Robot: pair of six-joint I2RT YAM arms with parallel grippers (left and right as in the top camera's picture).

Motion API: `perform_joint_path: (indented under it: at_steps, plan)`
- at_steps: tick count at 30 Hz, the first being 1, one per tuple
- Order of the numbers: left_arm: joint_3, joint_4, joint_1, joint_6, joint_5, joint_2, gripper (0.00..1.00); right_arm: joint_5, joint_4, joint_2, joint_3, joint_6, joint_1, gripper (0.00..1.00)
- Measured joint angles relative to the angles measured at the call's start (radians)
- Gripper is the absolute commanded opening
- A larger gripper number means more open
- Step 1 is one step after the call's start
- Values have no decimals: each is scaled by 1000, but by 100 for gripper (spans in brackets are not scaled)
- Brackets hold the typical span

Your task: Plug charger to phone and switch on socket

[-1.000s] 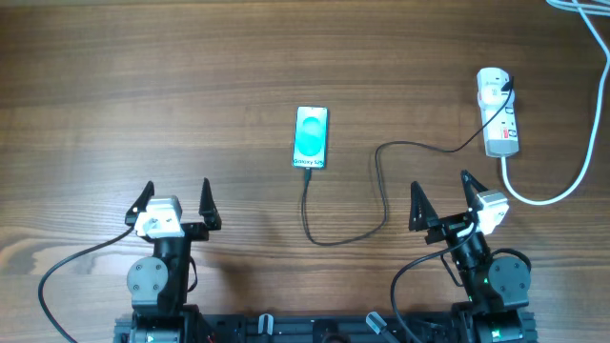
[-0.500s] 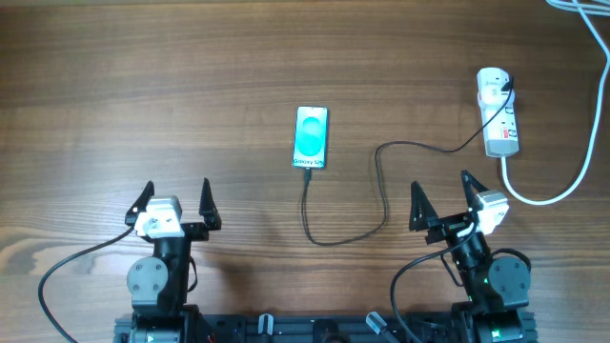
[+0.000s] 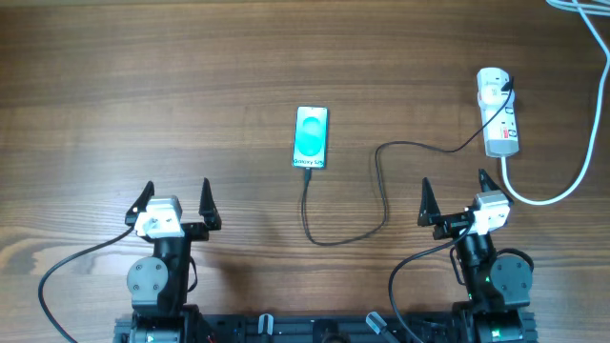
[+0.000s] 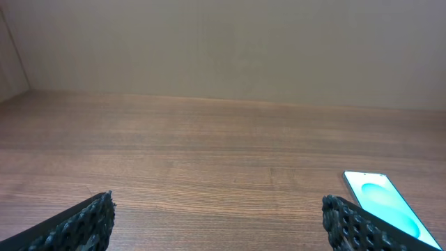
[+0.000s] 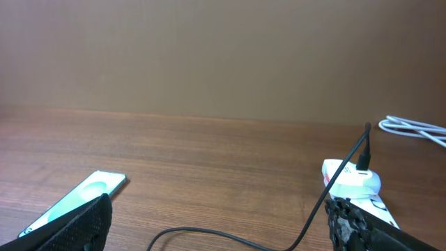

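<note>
1. The phone (image 3: pixel 311 137) lies flat on the wooden table (image 3: pixel 143 86), about mid-table, screen up and glowing cyan, with its white text band at the near end.
2. The charger (image 3: pixel 381 181), a thin black cable, starts at the phone's near edge, runs toward the near side, curls right in a loop, climbs away again and bends right to the socket. From above I cannot tell whether its tip is seated in the phone.
3. The socket (image 3: pixel 498 124) is a white power strip lying far right, well apart from the phone. The charger's black plug sits in its far end. Its red markings are too small to show how the switch stands.
4. A thick white cord (image 3: pixel 572 181) leaves the strip's near end, sweeps right and runs up toward the far right corner.
5. The left gripper (image 3: pixel 176 195) hovers near-left with its fingers spread wide and nothing between them. In its wrist view the phone sits off to the right beyond the right finger.
6. The right gripper (image 3: pixel 456 191) is near-right, fingers also spread wide and empty. It sits on the near side of the socket, with the cable's loop just to its left, between it and the phone.
7. A plain beige wall (image 4: pixel 223 49) closes the far side.
</note>
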Motion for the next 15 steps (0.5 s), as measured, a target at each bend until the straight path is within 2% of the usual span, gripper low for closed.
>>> perform_joint_path:
  at_steps: [15]
  plan:
    - [0, 0, 0, 0, 0, 0, 100, 0, 0, 0, 0, 0, -34, 100]
